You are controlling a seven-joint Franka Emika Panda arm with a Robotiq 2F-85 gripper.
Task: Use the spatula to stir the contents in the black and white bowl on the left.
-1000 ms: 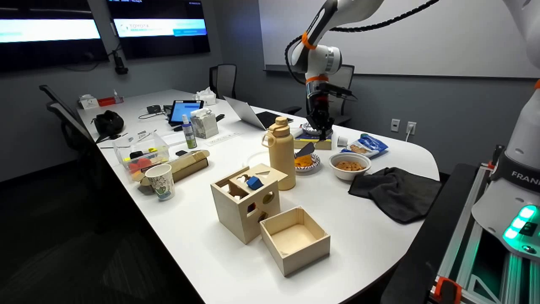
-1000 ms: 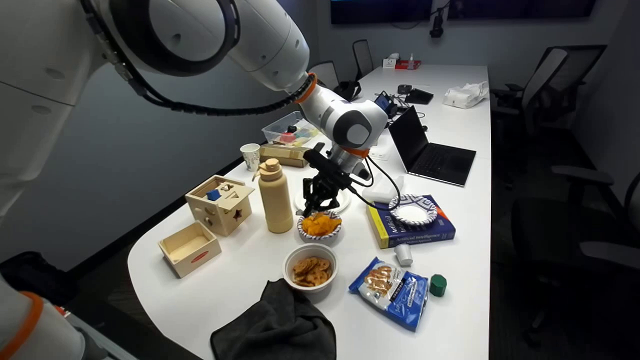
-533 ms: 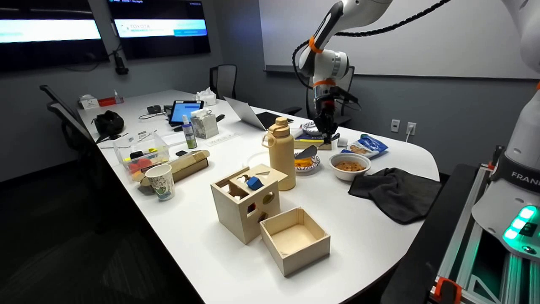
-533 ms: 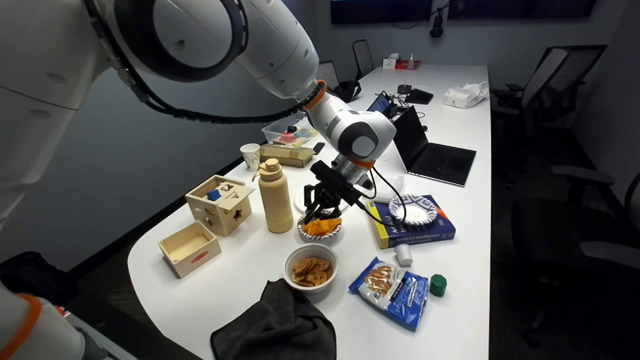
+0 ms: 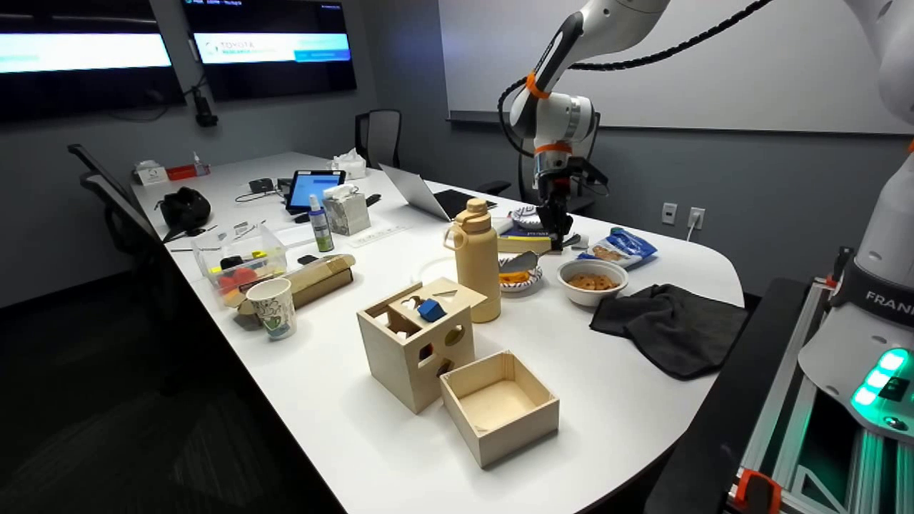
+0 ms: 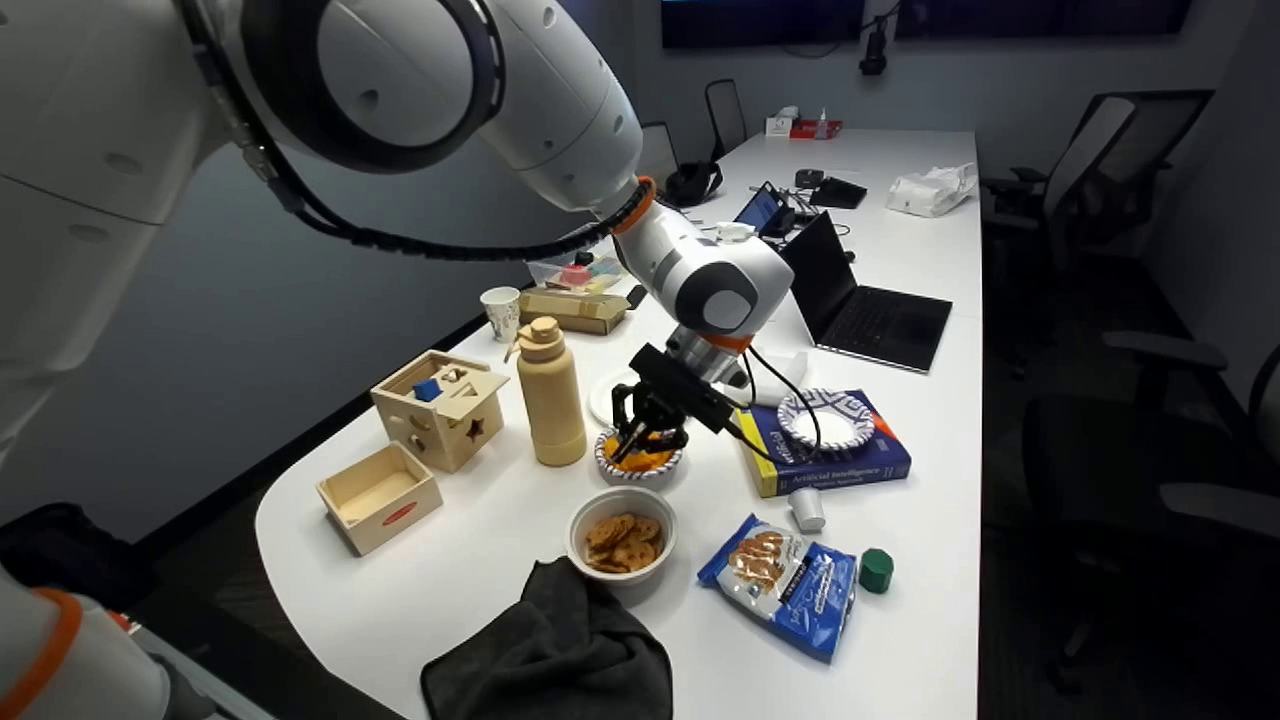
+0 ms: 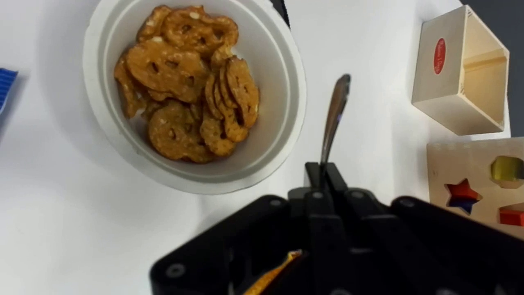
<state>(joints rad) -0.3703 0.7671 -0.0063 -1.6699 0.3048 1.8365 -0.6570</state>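
The black and white patterned bowl [image 5: 527,285] stands behind the bottle; it also shows in an exterior view [image 6: 610,468]. Its contents are yellow-orange chips [image 6: 640,463]; a sliver of chip [image 7: 272,275] shows between gripper parts in the wrist view. My gripper [image 7: 323,168] is shut on the spatula's thin metal handle [image 7: 336,110], whose end sticks out beyond the fingertips. In an exterior view the gripper [image 5: 557,244] is just above and beside the bowl. The dark spatula blade [image 5: 519,263] slants down over the chips. I cannot tell how deep it is in them.
A white bowl [image 6: 574,545] of brown pretzel crisps stands close by. A tan bottle [image 6: 555,400] is beside the patterned bowl. A blue book [image 6: 840,472] carries another patterned bowl [image 6: 868,425]. Also around are a blue snack bag [image 6: 785,590], a dark cloth [image 6: 560,650] and a wooden shape box [image 6: 440,410].
My gripper has moved right and down in an exterior view, carrying the spatula. The blade is now lower over the patterned bowl and lies flatter.
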